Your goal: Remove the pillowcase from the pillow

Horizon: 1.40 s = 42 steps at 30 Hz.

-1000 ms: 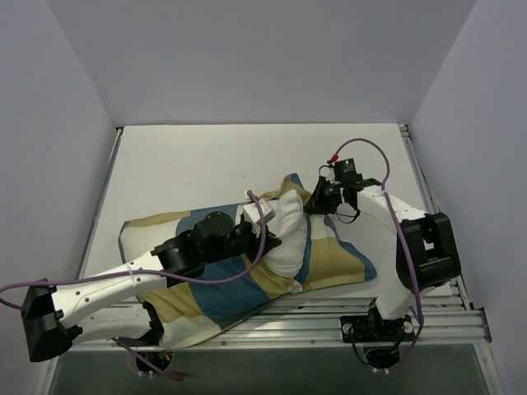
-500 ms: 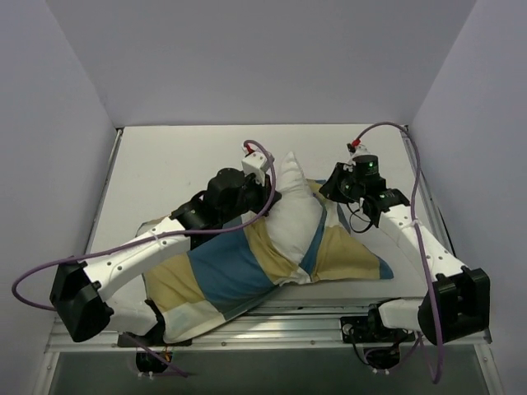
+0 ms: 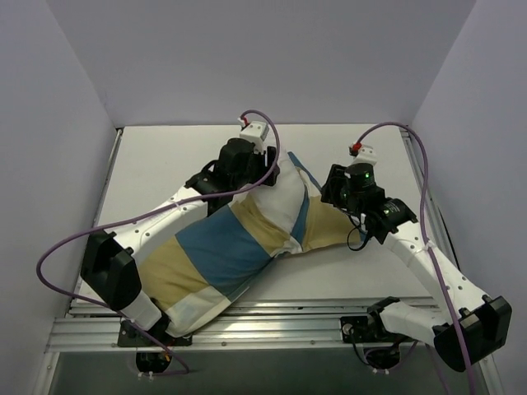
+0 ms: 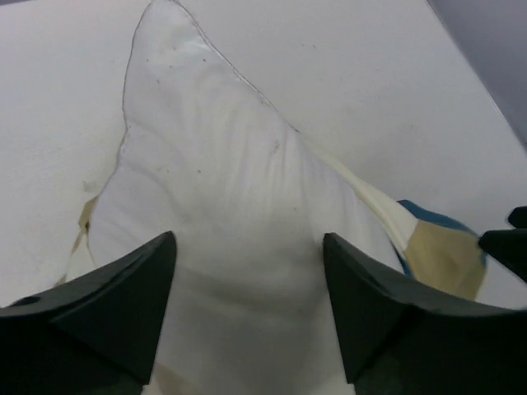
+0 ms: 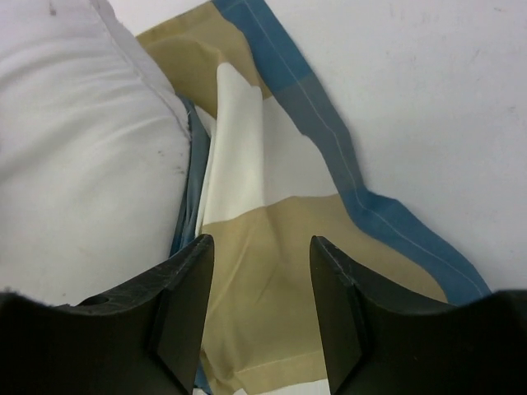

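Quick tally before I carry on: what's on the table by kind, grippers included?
pillow: 1, plain white
pillowcase: 1, blue, tan and cream blocks
grippers: 2, left gripper and right gripper
Total: 4

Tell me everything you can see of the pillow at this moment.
The pillow is plain white and plump, made of soft cloth with faint creases and a few small dark specks. Only its far end shows, tapering to a pointed corner that lies on the white table. The rest is covered by the blue, tan and cream pillowcase. The left pincer is open over it. No tag is visible.
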Tool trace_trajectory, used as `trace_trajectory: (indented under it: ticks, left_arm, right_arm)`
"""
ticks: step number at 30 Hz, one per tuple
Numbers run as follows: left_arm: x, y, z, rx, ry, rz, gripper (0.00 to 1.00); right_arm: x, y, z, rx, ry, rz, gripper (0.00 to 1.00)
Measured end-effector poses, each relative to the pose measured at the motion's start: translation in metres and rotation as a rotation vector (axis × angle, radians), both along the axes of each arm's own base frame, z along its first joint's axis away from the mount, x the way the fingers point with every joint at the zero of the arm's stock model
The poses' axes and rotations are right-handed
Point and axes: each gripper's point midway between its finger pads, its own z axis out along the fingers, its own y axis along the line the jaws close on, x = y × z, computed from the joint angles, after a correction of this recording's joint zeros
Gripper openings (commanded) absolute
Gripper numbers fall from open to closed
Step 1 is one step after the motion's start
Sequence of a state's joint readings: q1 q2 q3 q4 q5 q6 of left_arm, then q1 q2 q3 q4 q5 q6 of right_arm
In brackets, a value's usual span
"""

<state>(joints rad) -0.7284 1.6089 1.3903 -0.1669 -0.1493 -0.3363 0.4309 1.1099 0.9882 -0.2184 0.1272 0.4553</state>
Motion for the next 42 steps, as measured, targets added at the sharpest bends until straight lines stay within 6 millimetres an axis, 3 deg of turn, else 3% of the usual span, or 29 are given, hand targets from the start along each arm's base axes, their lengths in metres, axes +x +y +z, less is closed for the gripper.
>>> trace_trajectory:
  ticks: [3, 7, 10, 13, 16, 20, 24, 25, 27, 28, 29, 38, 42]
  left_arm:
    - [-0.013, -0.005, 0.01, -0.001, -0.014, -0.035, 0.96]
    - [-0.049, -0.026, 0.026, 0.044, -0.069, -0.15, 0.95]
    - [-0.076, -0.048, 0.026, 0.09, -0.09, -0.242, 0.95]
    - [-0.086, -0.057, 0.01, 0.133, -0.066, -0.27, 0.96]
    - [-0.076, -0.053, -0.025, 0.196, -0.007, -0.226, 0.98]
    - [-0.066, -0.042, -0.066, 0.242, 0.073, -0.154, 0.81]
    - [-0.059, -0.034, -0.074, 0.191, 0.093, -0.101, 0.56]
    - [-0.058, -0.033, -0.073, 0.178, 0.094, -0.093, 0.4]
    - [-0.057, -0.033, -0.074, 0.148, 0.104, -0.08, 0.23]
    - [-0.057, -0.033, -0.074, 0.138, 0.109, -0.077, 0.09]
    - [-0.056, -0.034, -0.075, 0.126, 0.113, -0.074, 0.04]
    - [-0.056, -0.034, -0.081, 0.071, 0.135, -0.069, 0.02]
    - [-0.055, -0.03, -0.082, 0.067, 0.138, -0.06, 0.02]
  right_arm:
    - [-0.008, 0.003, -0.014, -0.006, 0.029, 0.006, 0.47]
    - [-0.017, 0.001, -0.04, -0.017, 0.085, -0.005, 0.47]
    - [-0.02, 0.0, -0.048, -0.01, 0.102, -0.015, 0.47]
    - [-0.018, 0.002, -0.047, 0.009, 0.093, -0.024, 0.48]
    - [-0.017, 0.006, -0.042, 0.029, 0.071, -0.021, 0.48]
    - [-0.019, 0.02, -0.035, 0.054, 0.05, 0.01, 0.48]
    - [-0.026, 0.041, -0.034, 0.063, 0.042, 0.063, 0.48]
    - [-0.028, 0.046, -0.035, 0.062, 0.043, 0.075, 0.48]
    - [-0.029, 0.054, -0.04, 0.056, 0.051, 0.087, 0.48]
    - [-0.029, 0.058, -0.043, 0.05, 0.056, 0.092, 0.48]
    - [-0.029, 0.06, -0.047, 0.044, 0.063, 0.095, 0.48]
    - [-0.019, 0.07, -0.071, -0.004, 0.1, 0.082, 0.48]
    - [-0.016, 0.075, -0.07, -0.018, 0.091, 0.08, 0.49]
